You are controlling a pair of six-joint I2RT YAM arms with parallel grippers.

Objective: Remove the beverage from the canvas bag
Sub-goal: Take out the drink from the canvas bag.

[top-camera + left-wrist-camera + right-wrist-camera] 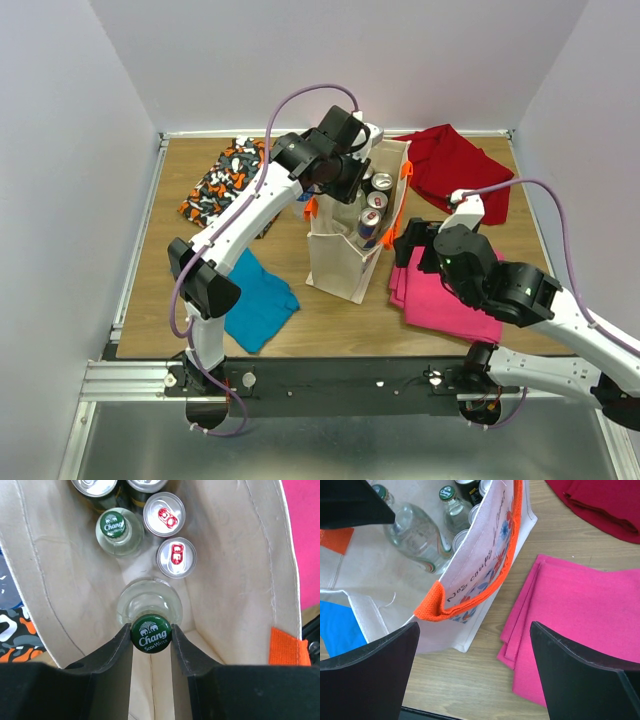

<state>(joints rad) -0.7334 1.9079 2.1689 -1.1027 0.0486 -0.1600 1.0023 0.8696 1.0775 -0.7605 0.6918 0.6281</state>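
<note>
Left pincer (151,630) clamps one bottle (150,602) of two in canvas bag (235,580); right pincer (474,630) gapes.

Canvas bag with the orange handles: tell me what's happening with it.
The left gripper reaches down into the upright beige canvas bag, its jaws shut on the green cap of a clear glass soda-water bottle, which is not yet out. A second bottle and silver cans stand inside too. The right gripper hovers open beside the bag, holding nothing.
</note>
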